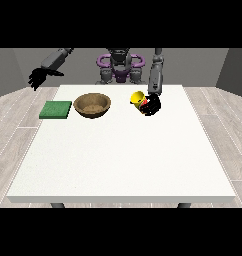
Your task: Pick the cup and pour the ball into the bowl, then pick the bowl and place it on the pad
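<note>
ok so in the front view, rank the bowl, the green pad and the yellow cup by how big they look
Largest to smallest, as they appear:
1. Wooden bowl
2. Green pad, only a little narrower than the bowl
3. Yellow cup, clearly the smallest, though the hand at the view's right hides part of it

Hand (152, 106) gripping yellow cup (137, 97), bowl (92, 105), pad (56, 109)

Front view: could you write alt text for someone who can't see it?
The hand at the view's right is closed around a tilted yellow cup above a white table. To its left sit a brown bowl and a green pad; the other hand hangs off the table.
</note>
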